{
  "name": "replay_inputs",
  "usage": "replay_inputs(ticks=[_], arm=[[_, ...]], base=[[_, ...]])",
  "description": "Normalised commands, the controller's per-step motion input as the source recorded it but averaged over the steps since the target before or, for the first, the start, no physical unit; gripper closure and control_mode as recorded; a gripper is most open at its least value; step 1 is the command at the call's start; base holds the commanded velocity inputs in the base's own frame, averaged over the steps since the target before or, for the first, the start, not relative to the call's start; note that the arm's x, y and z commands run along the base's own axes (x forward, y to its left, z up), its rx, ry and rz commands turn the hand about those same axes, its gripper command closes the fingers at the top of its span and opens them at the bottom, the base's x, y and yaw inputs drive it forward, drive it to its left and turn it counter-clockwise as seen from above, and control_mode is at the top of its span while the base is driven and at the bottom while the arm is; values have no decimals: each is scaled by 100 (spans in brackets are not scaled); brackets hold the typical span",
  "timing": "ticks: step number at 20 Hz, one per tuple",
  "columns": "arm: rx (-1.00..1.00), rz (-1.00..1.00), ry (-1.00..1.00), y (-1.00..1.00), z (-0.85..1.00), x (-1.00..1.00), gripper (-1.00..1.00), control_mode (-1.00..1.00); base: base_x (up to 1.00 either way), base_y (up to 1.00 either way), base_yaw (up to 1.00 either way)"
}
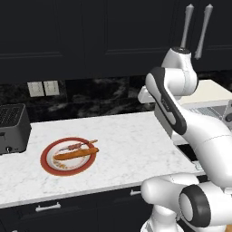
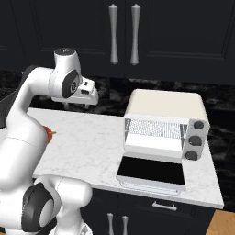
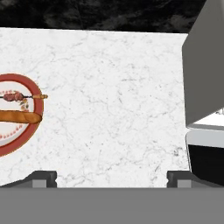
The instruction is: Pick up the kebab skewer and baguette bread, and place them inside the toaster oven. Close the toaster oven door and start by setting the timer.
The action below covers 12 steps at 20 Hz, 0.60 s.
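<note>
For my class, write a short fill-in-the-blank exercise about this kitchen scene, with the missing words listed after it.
1. The kebab skewer and the baguette bread both lie on a red-rimmed ____.
2. The toaster oven door is folded down, so the toaster oven is ____.
3. The end effector hangs over the white marble counter with its fingers apart, holding ____.
4. The dark-grey slot toaster stands at the counter's ____ end in the left base view.

Missing words: plate; open; nothing; left
</note>
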Motion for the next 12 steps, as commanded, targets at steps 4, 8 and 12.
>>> replay_inputs(ticks=[4,8,12], arm=[[0,0,0,0,0,0,-100,100],[0,0,0,0,0,0,-100,100],[0,0,0,0,0,0,-100,100]], base=[[0,0,0],[0,0,0],[0,0,0]])
